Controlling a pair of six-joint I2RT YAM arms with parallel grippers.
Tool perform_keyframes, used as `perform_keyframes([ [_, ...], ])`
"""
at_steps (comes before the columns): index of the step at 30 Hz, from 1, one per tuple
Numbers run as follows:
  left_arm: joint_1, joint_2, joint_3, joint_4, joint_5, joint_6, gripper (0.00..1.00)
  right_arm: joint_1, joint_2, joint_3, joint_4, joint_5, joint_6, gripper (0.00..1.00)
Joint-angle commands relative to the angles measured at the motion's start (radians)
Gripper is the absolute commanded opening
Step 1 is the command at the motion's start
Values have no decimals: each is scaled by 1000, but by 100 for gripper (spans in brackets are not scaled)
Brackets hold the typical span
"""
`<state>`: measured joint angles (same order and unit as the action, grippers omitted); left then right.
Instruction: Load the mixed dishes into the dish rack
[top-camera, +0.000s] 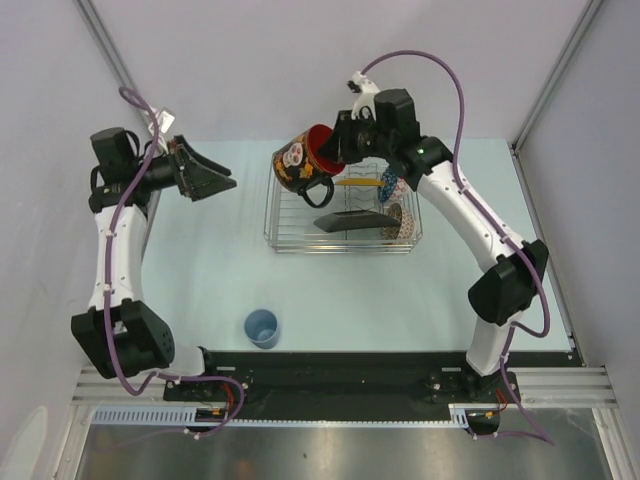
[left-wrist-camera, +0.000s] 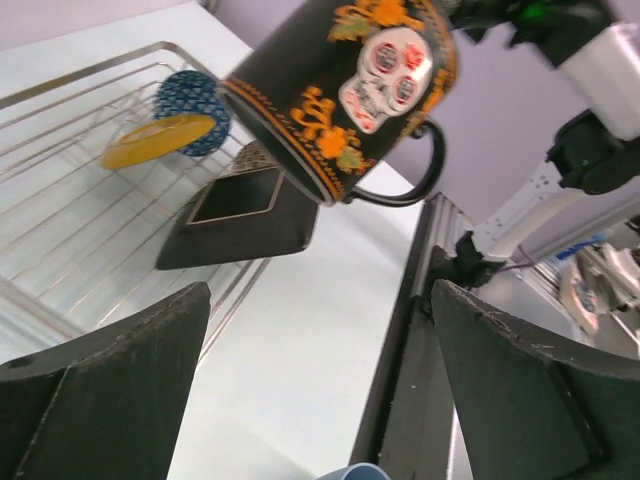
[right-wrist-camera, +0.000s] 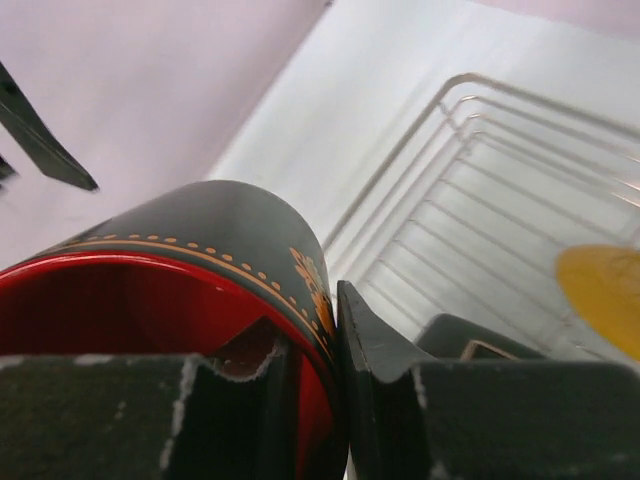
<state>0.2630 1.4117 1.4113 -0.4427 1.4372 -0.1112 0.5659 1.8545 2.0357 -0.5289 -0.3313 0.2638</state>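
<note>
My right gripper (top-camera: 338, 150) is shut on the rim of the skull-print mug (top-camera: 303, 163), one finger inside the red interior (right-wrist-camera: 120, 310), and holds it tilted above the left end of the dish rack (top-camera: 290, 228). The mug also shows in the left wrist view (left-wrist-camera: 340, 85). In the rack stand the yellow plate (top-camera: 357, 184), the dark square plate (top-camera: 345, 221), the blue-patterned bowl (top-camera: 389, 184) and the pinkish-beige bowl (top-camera: 397, 222). The light-blue cup (top-camera: 262, 327) sits upright on the table near the front. My left gripper (top-camera: 222, 182) is open and empty, left of the rack.
The table's black front rail (top-camera: 330, 365) runs in front of the cup. Grey walls and metal frame posts (top-camera: 555, 75) border the table at left, back and right.
</note>
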Motion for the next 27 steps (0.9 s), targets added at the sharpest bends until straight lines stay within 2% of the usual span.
perform_keyframes([
  [1,-80,-34,3,150,57,-185,97,-61,-110,-287,749,-218,470,0],
  [2,-135,-36,-8,177,40,-211,96,-76,-109,-336,849,-224,626,0],
  [3,-163,-39,-14,197,-16,-231,96,-81,-101,-360,932,-229,679,0],
  [4,-191,-39,-23,229,-40,-260,95,-80,-72,-370,1030,-245,716,0],
  [5,-238,-39,-50,343,-59,-359,93,-80,-58,-367,1056,-249,765,0],
  [8,-319,-42,-95,554,-138,-522,89,-75,-25,-374,1151,-244,805,0],
  [11,-369,-40,-91,515,-185,-495,86,-87,-12,-400,1265,-233,857,0],
  [16,-386,-23,-98,504,-238,-502,85,-89,3,-434,1414,-207,914,0],
  [27,-421,26,-68,532,-296,-531,85,-63,61,-448,1515,-195,974,0],
])
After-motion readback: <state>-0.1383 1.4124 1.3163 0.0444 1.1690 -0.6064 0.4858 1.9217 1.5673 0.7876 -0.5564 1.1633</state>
